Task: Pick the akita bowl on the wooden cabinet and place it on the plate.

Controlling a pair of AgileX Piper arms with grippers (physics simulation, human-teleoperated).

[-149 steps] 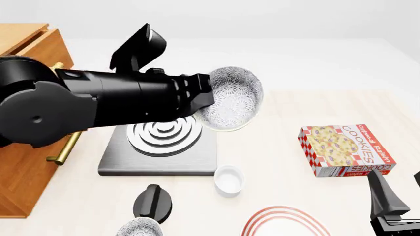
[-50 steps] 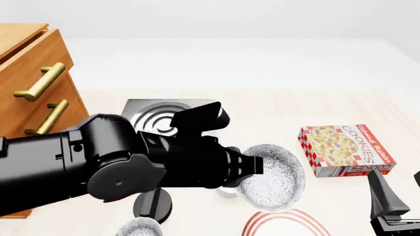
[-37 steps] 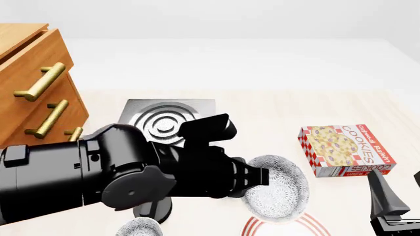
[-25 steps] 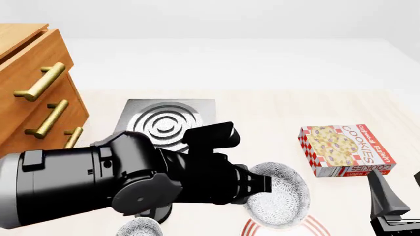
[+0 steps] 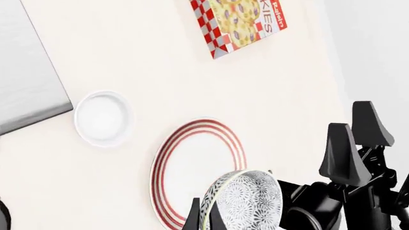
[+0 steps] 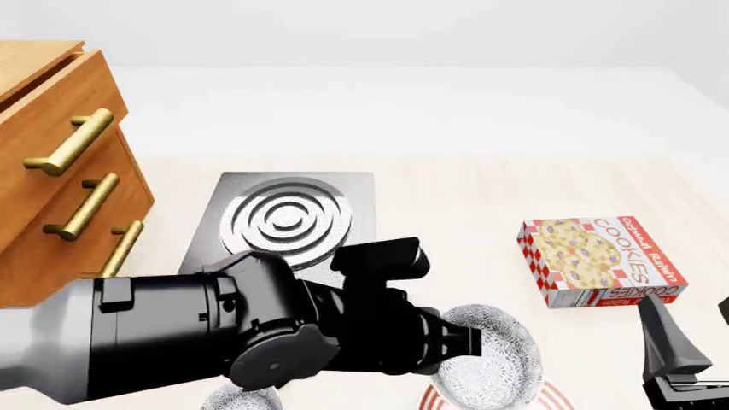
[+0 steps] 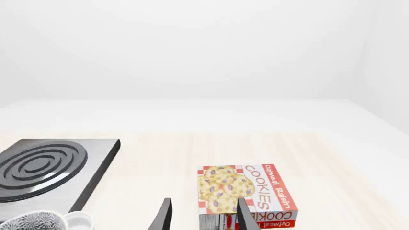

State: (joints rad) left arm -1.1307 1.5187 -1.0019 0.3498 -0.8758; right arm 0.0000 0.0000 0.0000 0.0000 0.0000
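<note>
My left gripper is shut on the rim of the akita bowl, a white bowl with a grey-black speckle. The bowl is tilted on its side just above the far part of the plate. In the left wrist view the bowl hangs over the near rim of the red-ringed plate, with the fingers pinching its edge. The wooden cabinet stands at the far left. My right gripper waits open at the bottom right, with nothing between its fingers.
A grey stove with silver rings lies behind the left arm. A cookies box sits to the right. A second speckled bowl peeks in at the bottom edge. A small white ramekin stands beside the plate.
The left arm has carried the bowl from above the stove down and toward the near edge. In the last second it sank lower over the plate. The right gripper has not moved.
</note>
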